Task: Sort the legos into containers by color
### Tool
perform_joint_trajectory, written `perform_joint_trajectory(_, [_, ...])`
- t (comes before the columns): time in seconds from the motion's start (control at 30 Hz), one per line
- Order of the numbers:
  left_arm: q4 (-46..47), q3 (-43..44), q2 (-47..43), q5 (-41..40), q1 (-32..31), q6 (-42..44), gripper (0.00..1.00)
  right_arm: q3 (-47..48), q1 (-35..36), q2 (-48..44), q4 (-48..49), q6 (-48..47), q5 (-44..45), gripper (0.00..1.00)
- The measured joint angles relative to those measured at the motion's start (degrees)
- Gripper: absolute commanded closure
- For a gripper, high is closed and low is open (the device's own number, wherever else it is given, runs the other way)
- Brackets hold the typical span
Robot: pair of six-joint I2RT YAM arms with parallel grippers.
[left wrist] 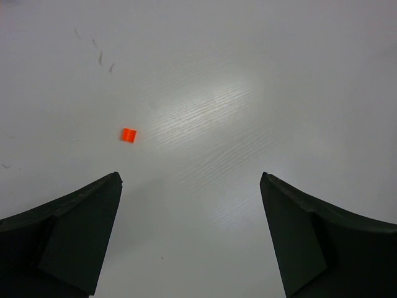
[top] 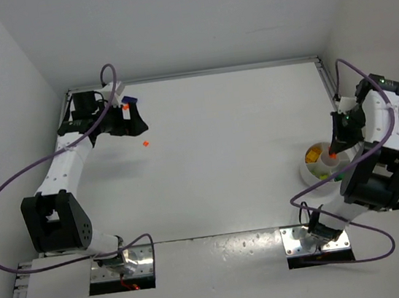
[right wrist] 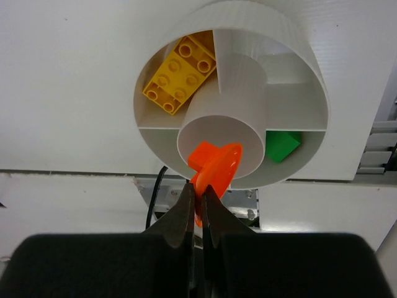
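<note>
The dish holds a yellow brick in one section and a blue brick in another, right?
Not quite. The brick in the other section is green, not blue: the right wrist view shows the green brick clearly. The yellow brick does lie in a separate section of the dish.

We note white arm links point(top: 61, 169), black joints point(top: 56, 221) & black hands point(left wrist: 191, 181), purple cables point(top: 3, 191), silver base plates point(top: 123, 265).
</note>
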Motion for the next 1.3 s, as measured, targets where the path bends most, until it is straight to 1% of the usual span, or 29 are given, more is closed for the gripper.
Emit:
perform_joint_trajectory(0.17, [0.02, -0.02, 0.00, 0.79, 0.11, 0.37, 0.00, -0.52, 0.00, 1.79, 0.17, -0.02, 0.61, 0.99])
perform_joint_trajectory(0.27, [0.07, -0.24, 0.00, 1.22, 0.55, 0.70, 0.00, -0.57, 0.00, 2.49, 0.33, -0.02, 1.09, 0.93])
perform_joint_trajectory(0.3, [0.07, -0.44, 0.00, 1.46, 0.79, 0.83, 0.00, -0.57, 0.00, 2.67, 0.42, -0.02, 1.22, 0.86])
perform_joint_trajectory(0.37, [0.11, -0.92, 0.00, 1.62, 1.38, 0.92, 0.00, -0.59, 0.00, 2.82, 0.72, -0.11, 1.40, 0.81])
perform_joint_trajectory(0.4, [0.02, -1.01, 0.00, 1.68, 1.64, 0.96, 0.00, -0.59, 0.00, 2.84, 0.90, -0.20, 1.44, 0.76])
perform_joint_trajectory(0.5, [0.09, -1.03, 0.00, 1.84, 2.60, 1.09, 0.00, -0.59, 0.02, 2.97, 1.36, -0.15, 1.84, 0.72])
perform_joint_trajectory(0.8, [1.27, -1.46, 1.11, 0.74, 3.67, 1.53, 0.00, -0.59, 0.02, 4.04, 1.84, -0.15, 2.51, 0.72])
perform_joint_trajectory(0.9, [2.75, -1.86, 1.70, -2.14, 4.24, 1.68, 0.07, -0.59, 0.02, 4.00, 1.88, -0.15, 2.40, 0.72])
perform_joint_trajectory(0.93, [3.63, -1.75, 2.47, -3.50, 4.33, 1.53, 0.07, -0.59, 0.02, 3.91, 1.90, -0.15, 2.32, 0.72])
perform_joint_trajectory(1.0, [4.55, -0.26, 5.31, -7.28, 4.22, 1.25, 0.12, -0.59, 0.13, 3.41, 1.92, -0.15, 2.27, 0.72])
perform_joint_trajectory(1.03, [4.85, 0.90, 7.26, -8.90, 3.96, 1.05, 0.12, -0.59, 0.31, 3.04, 1.92, -0.15, 2.27, 0.72])
perform_joint_trajectory(1.17, [5.92, 9.07, 18.21, -14.45, 3.37, 1.25, 0.18, -0.52, 0.44, 0.83, 1.84, -0.15, 2.23, 0.72])
perform_joint_trajectory(1.3, [5.79, 18.80, 28.63, -19.04, 2.62, 3.17, 0.31, -0.46, 0.46, -0.22, 1.62, -0.17, 1.57, 0.72])
